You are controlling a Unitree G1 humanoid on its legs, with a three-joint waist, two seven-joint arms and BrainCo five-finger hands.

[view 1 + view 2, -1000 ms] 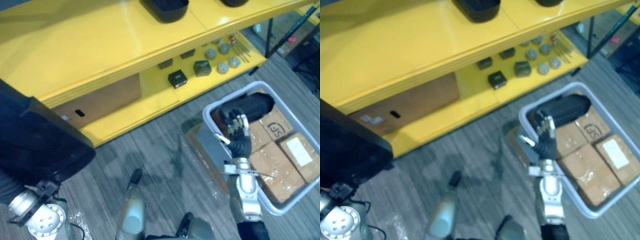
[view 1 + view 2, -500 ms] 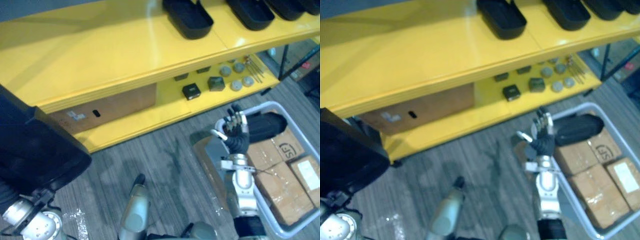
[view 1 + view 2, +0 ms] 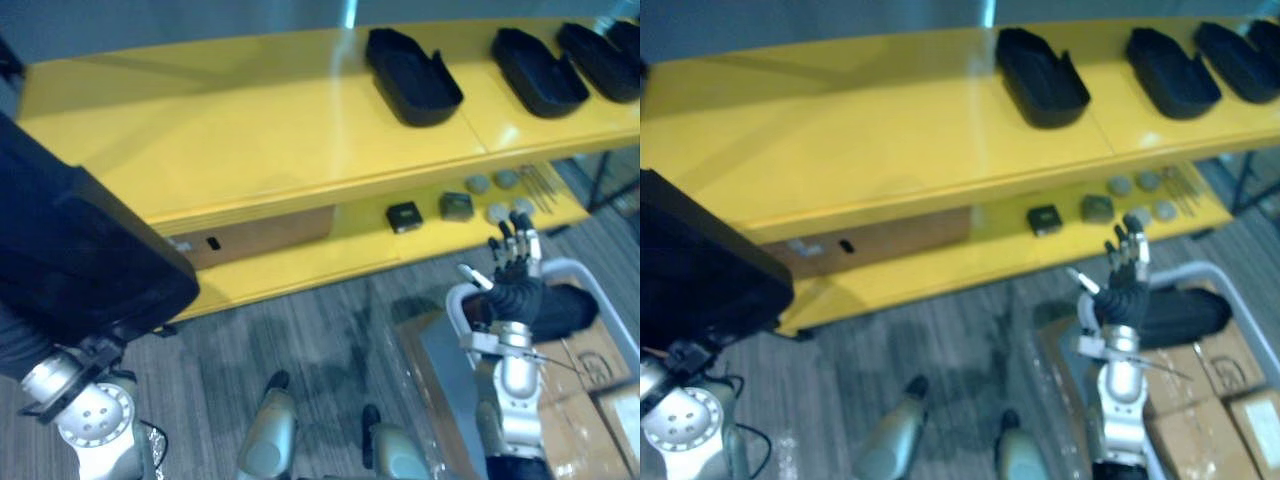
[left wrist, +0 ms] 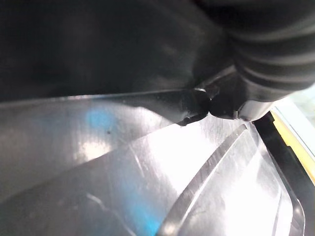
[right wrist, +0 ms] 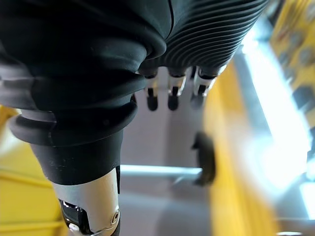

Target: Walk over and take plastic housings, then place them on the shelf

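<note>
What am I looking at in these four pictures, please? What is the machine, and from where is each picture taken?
This is a walking robot with two arms and hands. Two pictures come from its head, looking down; two from cameras on its wrists. The yellow shelf carries black plastic housings on top and small parts below. The right hand is open and empty, by a grey bin with cardboard boxes. Another large housing sits over the left hand; how it is held is hidden.
</note>
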